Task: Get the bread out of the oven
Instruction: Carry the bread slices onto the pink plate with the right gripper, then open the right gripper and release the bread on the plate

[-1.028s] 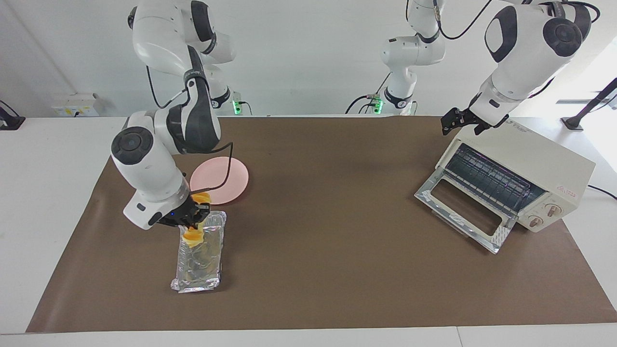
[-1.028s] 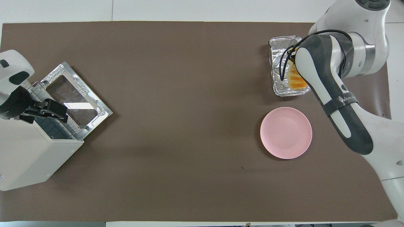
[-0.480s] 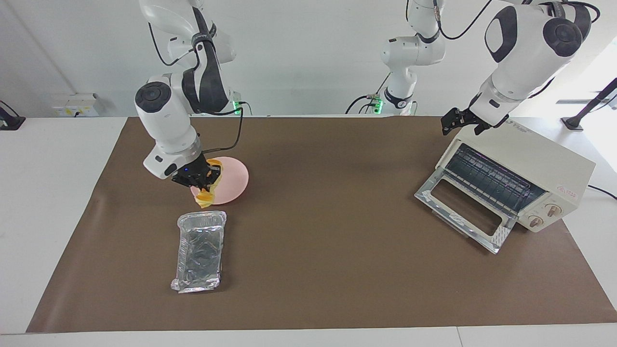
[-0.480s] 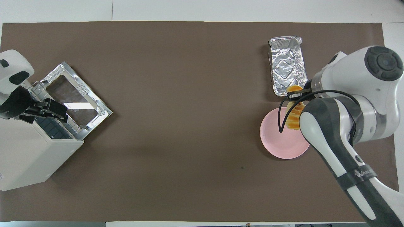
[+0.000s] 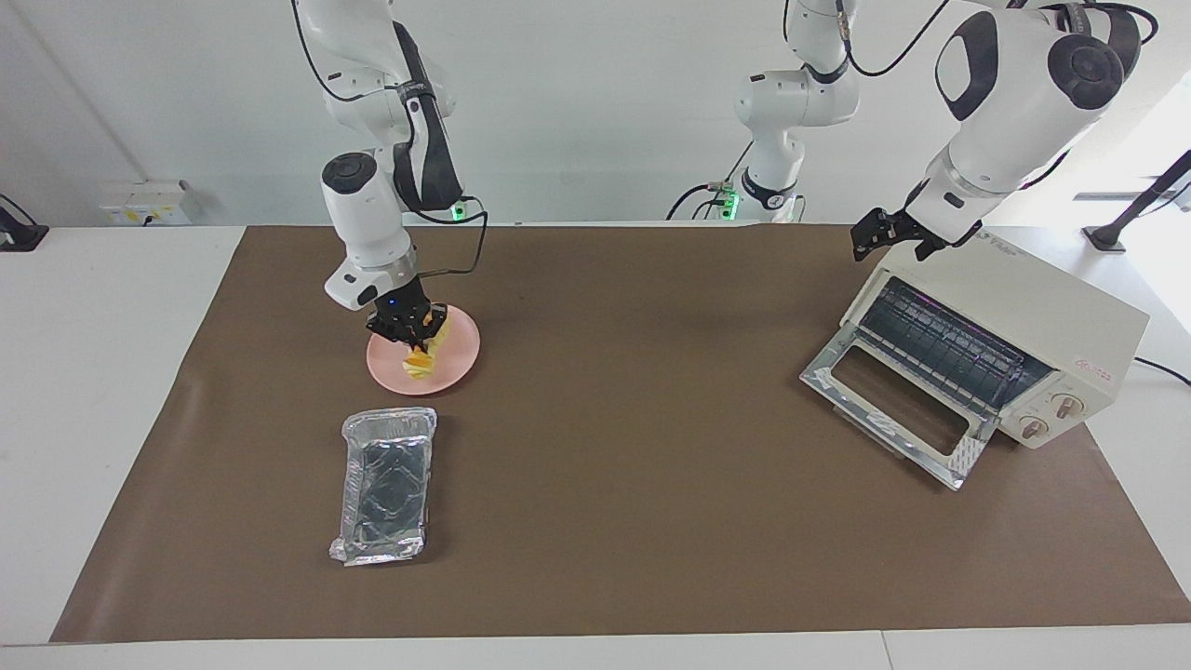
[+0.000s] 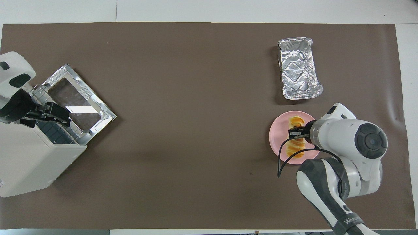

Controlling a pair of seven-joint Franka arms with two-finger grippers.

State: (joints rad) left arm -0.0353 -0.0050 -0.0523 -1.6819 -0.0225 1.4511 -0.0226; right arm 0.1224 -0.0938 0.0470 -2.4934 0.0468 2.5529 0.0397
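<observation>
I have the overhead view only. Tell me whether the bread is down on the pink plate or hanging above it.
Observer: In the facing view the bread hangs tilted from the right gripper, which is shut on its upper part. Its lower end is down at the pink plate, but I cannot tell whether it touches.
Operator: Now check the left gripper. From above it covers the oven's mouth.
Observer: It is raised. The left gripper hovers over the top front edge of the oven, at the corner nearer the robots, and touches nothing.
</observation>
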